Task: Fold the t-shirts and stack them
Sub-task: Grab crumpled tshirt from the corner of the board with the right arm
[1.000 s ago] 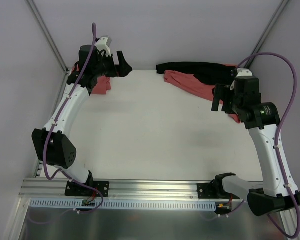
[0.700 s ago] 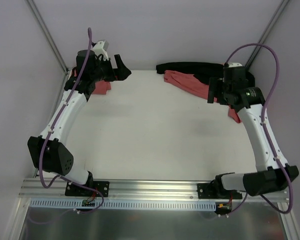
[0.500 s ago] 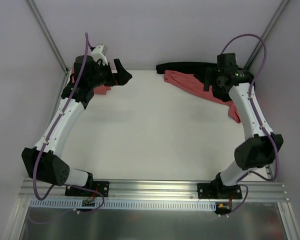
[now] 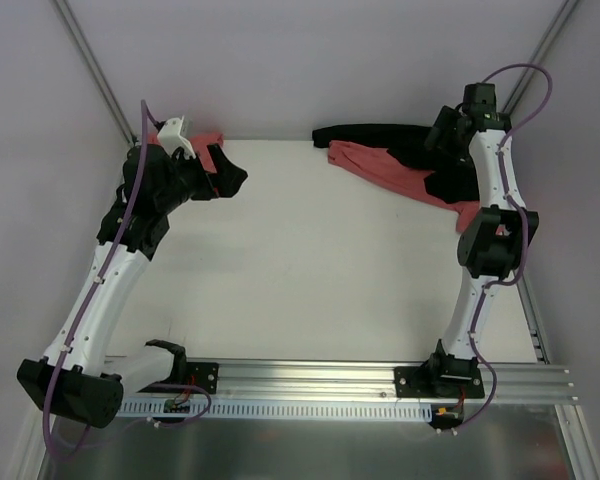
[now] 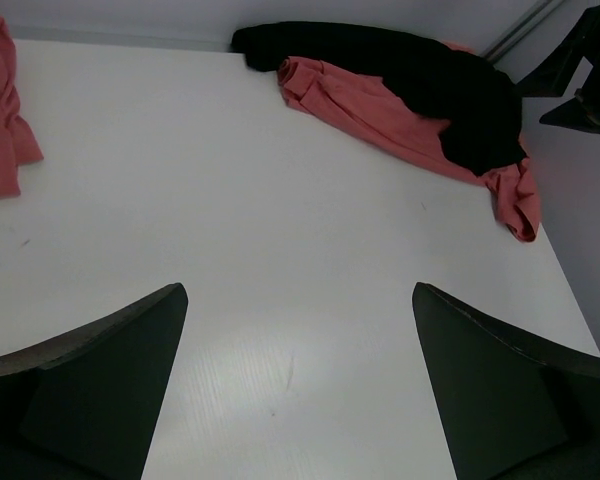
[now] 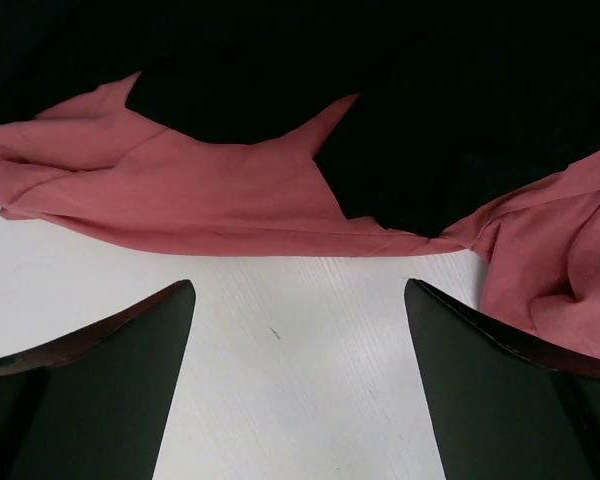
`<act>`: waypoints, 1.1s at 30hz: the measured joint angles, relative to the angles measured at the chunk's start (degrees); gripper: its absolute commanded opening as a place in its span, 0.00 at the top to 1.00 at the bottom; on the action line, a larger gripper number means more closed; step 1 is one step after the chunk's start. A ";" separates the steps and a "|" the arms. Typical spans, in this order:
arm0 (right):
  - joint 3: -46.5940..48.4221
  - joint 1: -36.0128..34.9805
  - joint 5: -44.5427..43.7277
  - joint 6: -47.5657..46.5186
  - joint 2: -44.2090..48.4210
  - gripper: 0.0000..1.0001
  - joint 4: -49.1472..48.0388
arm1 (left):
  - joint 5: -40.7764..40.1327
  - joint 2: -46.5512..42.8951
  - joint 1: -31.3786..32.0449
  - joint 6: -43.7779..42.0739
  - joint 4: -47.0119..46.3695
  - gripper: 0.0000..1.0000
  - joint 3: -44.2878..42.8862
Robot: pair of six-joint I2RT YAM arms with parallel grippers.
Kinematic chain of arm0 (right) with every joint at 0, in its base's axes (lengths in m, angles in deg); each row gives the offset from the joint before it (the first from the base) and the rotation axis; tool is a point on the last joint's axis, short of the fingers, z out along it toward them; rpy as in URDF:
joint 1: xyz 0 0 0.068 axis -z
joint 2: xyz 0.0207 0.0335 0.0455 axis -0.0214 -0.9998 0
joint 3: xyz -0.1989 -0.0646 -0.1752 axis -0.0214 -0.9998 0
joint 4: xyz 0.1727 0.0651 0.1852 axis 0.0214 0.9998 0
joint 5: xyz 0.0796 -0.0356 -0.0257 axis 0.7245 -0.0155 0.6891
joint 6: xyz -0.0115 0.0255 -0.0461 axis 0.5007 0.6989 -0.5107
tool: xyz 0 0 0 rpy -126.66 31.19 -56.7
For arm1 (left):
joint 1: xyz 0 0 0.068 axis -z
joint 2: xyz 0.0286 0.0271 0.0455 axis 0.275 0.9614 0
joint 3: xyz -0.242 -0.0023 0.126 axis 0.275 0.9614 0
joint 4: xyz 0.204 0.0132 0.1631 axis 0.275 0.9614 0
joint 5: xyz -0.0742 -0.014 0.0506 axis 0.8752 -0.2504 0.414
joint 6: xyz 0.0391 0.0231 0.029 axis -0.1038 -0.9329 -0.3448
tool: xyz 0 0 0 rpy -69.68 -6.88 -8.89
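Note:
A large black t-shirt (image 4: 375, 134) lies crumpled along the back edge of the table, over a salmon-red t-shirt (image 4: 380, 166) that spreads to the right. My right gripper (image 4: 436, 138) hovers above this pile at the back right corner. In the right wrist view, the right gripper (image 6: 298, 285) is open over bare table, just short of the salmon-red cloth (image 6: 210, 195) and the black cloth (image 6: 450, 100). Another salmon-red t-shirt (image 4: 206, 141) lies at the back left, partly behind my left arm. My left gripper (image 4: 234, 175) is open and empty, and in its wrist view (image 5: 298, 290) it faces the pile (image 5: 430, 85).
The white table (image 4: 300, 270) is bounded by grey walls at the back and sides, with slanted frame posts (image 4: 90, 60) in both back corners. The aluminium rail (image 4: 310, 375) with the arm bases runs along the near edge. Purple cables loop above both arms.
My right arm has stretched back, carrying its gripper over the shirt pile. My left arm has pulled toward the near side, uncovering more of the back-left salmon-red shirt.

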 measured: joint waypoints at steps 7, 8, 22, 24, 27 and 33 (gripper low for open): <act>-1.84 3.43 1.70 0.46 -3.63 0.11 0.02 | -2.10 -1.03 0.00 0.07 2.40 0.01 0.44; -2.03 4.17 1.70 0.46 -3.76 0.11 0.07 | -2.29 -1.03 0.00 0.07 2.73 0.01 0.44; -2.38 12.61 4.48 1.40 -5.68 0.16 -1.31 | -3.91 -2.51 0.00 1.49 4.66 0.01 2.29; -2.51 12.33 5.46 1.60 -6.82 0.17 -1.60 | -3.98 -2.56 0.00 1.75 4.68 0.01 2.43; -2.99 12.09 7.04 1.99 -8.81 0.16 -1.92 | -4.02 -2.58 0.00 1.95 4.68 0.01 2.45; -3.67 11.96 8.68 2.60 -12.04 0.17 -2.34 | -4.35 -2.49 0.00 2.58 4.68 0.01 2.45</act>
